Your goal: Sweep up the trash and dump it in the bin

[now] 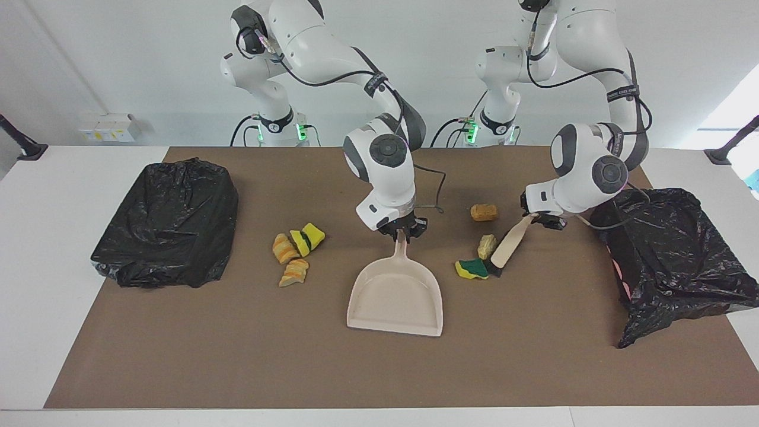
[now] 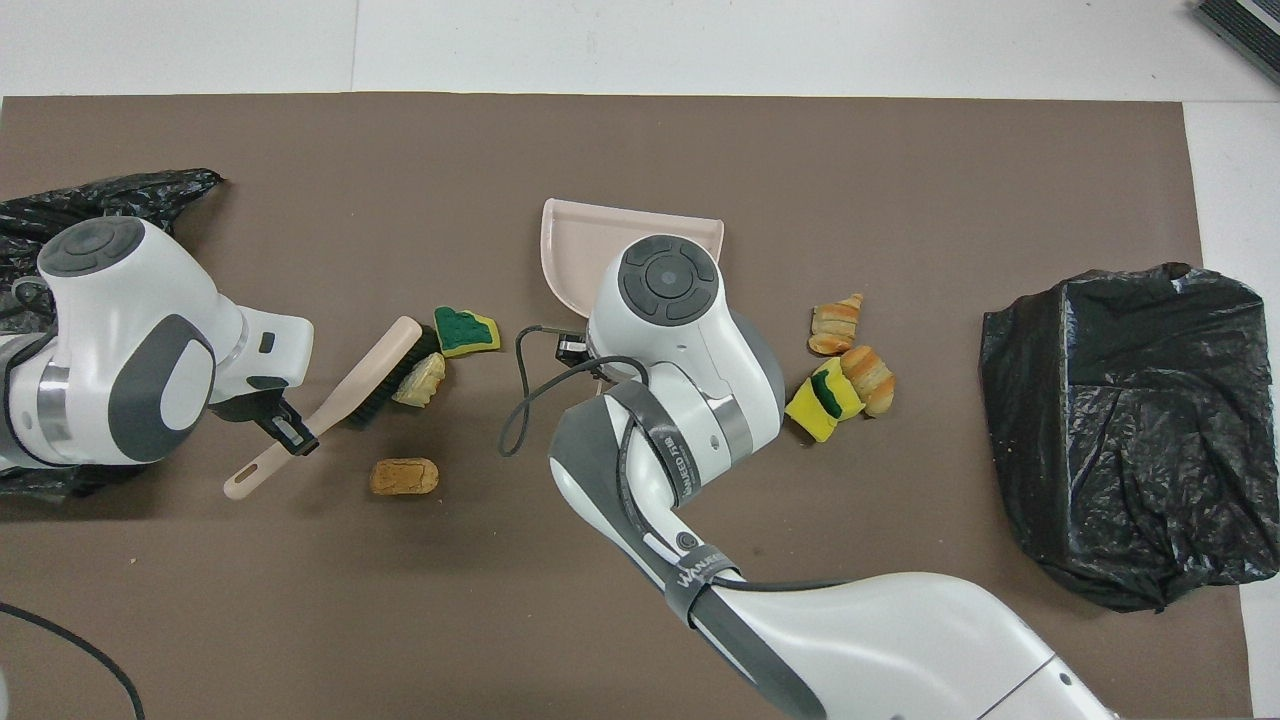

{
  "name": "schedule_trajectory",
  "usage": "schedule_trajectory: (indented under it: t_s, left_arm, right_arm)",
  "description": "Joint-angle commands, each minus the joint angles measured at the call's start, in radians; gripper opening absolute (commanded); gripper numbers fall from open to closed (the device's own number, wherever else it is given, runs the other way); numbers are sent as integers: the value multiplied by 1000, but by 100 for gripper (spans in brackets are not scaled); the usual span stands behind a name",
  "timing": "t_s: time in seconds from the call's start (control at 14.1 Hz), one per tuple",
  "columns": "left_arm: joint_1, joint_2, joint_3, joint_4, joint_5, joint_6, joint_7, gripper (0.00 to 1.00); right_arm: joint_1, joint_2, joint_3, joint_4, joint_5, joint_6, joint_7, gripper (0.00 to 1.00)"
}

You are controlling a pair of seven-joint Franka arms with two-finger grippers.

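Torn sponge scraps [image 1: 299,249] yellow and green, bread pieces orange-tan, dustpan [image 1: 396,293] empty, left gripper [image 1: 541,218] pinching brush [image 1: 505,248], right gripper [image 1: 403,230] pinching dustpan handle.

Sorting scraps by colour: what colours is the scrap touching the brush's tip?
Yellow with a dark green top, the sponge scrap by the brush; clearest overhead.

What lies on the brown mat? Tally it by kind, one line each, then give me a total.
Sponge scraps: 2 in view
Bread pieces: 4
Dustpan: 1
Hand brush: 1
Black bags: 2
Total: 10
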Motion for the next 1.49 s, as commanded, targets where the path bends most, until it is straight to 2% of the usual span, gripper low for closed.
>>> schedule_trajectory:
  t_s: [0.0, 0.07, 0.21, 0.28, 0.42, 0.64, 0.85, 0.99, 1.06, 1.27, 1.42]
  left_arm:
    - [2, -27, 16, -2, -22, -16, -25, 0]
    - [0, -39, 19, 22, -22, -29, -57, 0]
    - [11, -44, 25, 93, -13, -52, -74, 0]
    - [20, -45, 27, 99, -9, -53, -88, 0]
    - [48, -54, 25, 86, -7, -70, -169, 0]
    - [30, -105, 24, 37, -6, -95, -427, 0]
    - [-29, -155, 24, -61, 42, -12, -600, 0]
    - [-52, -226, 22, -201, 47, 127, -671, 0]
    - [-73, -248, 22, -242, 51, 156, -708, 0]
    - [-180, -251, 21, -252, 103, 146, -835, 0]
    - [-188, -202, 19, -232, 132, 170, -840, 0]
  right_arm:
    - [-7, -40, 6, -35, -3, 9, -188, 0]
    - [-19, -47, 6, -36, 9, 7, -332, 0]
    - [-45, -93, 3, -47, -12, -17, -437, 0]
    - [-62, -124, 1, -48, -15, -66, -539, 0]
    - [-94, -191, 3, -51, -15, -184, -667, 0]
    - [-98, -291, 0, -103, -56, -345, -848, 0]
    - [-92, -379, 4, -272, -101, -300, -1057, 0]
    - [-85, -391, 6, -337, -103, -259, -1123, 0]
    - [-73, -385, 6, -346, -103, -240, -1132, 0]
    - [-65, -342, 6, -351, -110, -186, -1174, 0]
    - [-61, -339, 7, -351, -110, -182, -1172, 0]
